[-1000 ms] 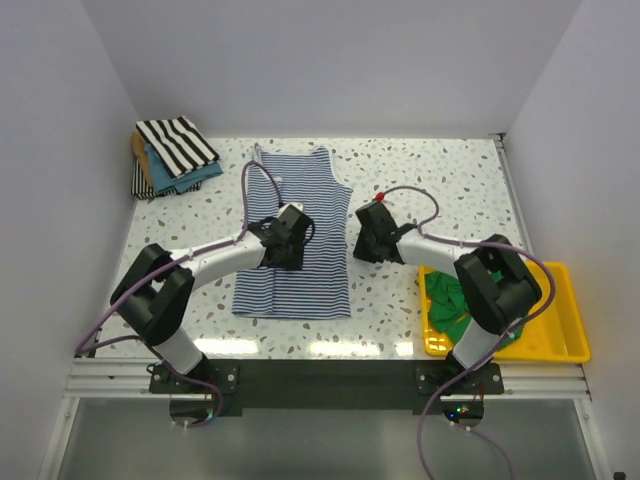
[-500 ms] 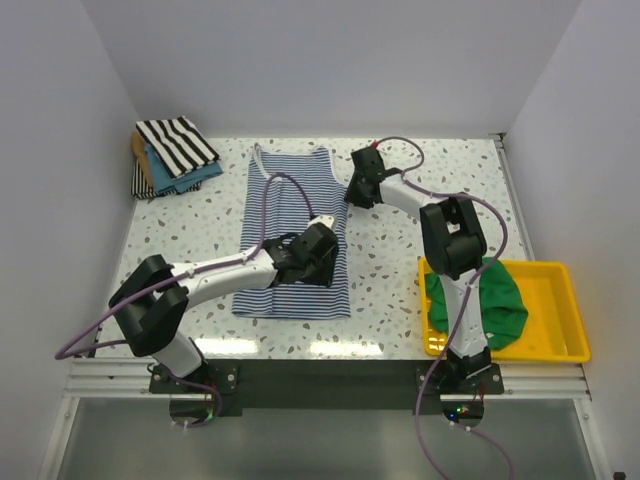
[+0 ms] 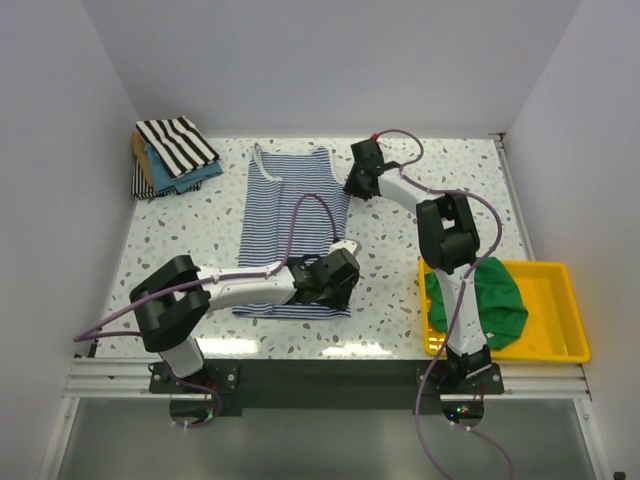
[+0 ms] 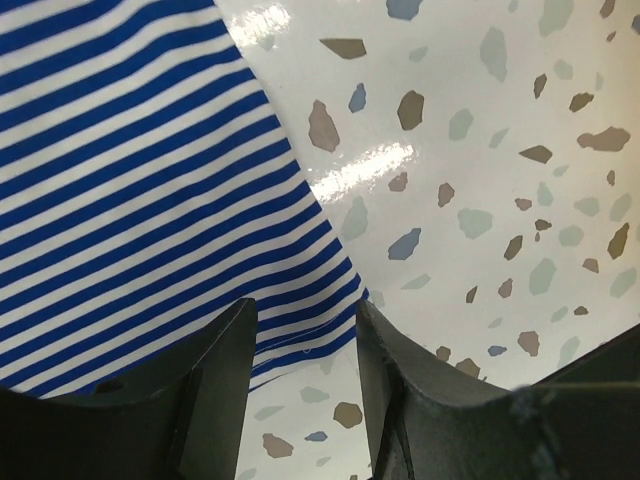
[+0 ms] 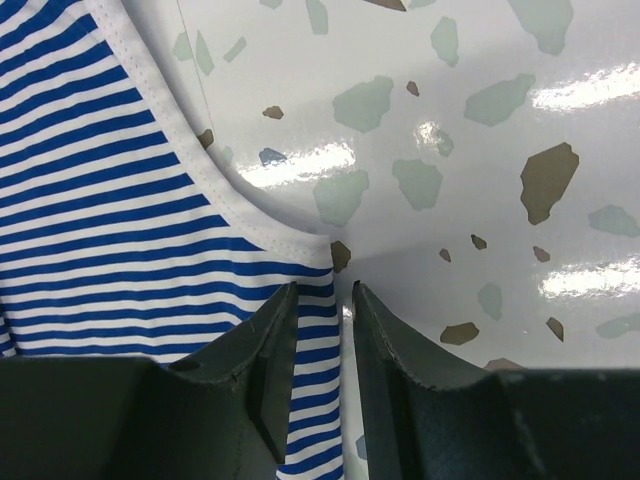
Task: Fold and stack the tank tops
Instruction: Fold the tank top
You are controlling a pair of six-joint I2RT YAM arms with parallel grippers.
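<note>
Two robot arms, each ending in one two-fingered tool: left tool point(image 3: 338, 292), right tool point(image 3: 352, 186). One speckled surface point(image 3: 440, 180). One blue-and-white striped tank top point(image 3: 290, 205). One green tank top point(image 3: 495, 300). One yellow tray point(image 3: 560, 340). One folded pile showing three tops: black-and-white striped top point(image 3: 175, 143), teal top point(image 3: 205, 172), tan top point(image 3: 137, 148).

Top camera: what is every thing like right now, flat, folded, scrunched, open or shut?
blue-striped tank top: spread flat, left side folded in
green tank top: bunched in the yellow tray
folded tops: stacked at the far left corner
left gripper: open, over the hem corner
right gripper: open, at the armhole edge
</note>
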